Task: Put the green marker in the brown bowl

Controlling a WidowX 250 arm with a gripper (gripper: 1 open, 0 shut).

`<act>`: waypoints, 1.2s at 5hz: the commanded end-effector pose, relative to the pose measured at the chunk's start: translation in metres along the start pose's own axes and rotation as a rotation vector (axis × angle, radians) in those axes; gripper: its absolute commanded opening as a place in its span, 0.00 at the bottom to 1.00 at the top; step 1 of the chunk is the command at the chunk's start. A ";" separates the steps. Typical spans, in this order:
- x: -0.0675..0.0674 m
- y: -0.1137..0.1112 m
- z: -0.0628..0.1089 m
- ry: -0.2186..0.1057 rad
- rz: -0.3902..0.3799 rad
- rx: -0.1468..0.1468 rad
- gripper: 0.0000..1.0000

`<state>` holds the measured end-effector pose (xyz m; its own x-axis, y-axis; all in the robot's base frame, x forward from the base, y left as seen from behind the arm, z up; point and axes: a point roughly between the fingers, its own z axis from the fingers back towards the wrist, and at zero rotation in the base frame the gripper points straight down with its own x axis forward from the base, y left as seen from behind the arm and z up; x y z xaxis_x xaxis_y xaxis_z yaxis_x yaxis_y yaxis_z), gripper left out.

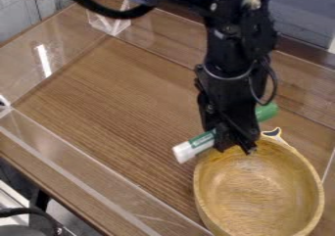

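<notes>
My gripper (240,139) points straight down and is shut on the green marker (201,144). The marker lies roughly level in the fingers, its white end sticking out to the lower left and its green cap (267,112) showing on the right of the fingers. It hangs just above the far rim of the brown bowl (258,192), a light tan wooden bowl at the lower right with a small white thing lying behind its far rim. The white end is still outside the rim. The bowl holds nothing.
The wooden table (118,93) is ringed by low clear plastic walls (66,157). A clear folded plastic stand (108,15) sits at the back left. The black arm (242,34) rises above the bowl's far side.
</notes>
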<state>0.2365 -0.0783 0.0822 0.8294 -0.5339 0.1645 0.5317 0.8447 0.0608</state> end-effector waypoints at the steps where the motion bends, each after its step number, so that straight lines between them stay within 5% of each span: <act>1: 0.006 -0.007 0.011 -0.064 -0.005 0.012 0.00; 6: 0.002 -0.029 0.007 -0.105 -0.002 -0.042 0.00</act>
<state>0.2182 -0.0987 0.0753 0.8257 -0.5208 0.2169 0.5312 0.8472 0.0121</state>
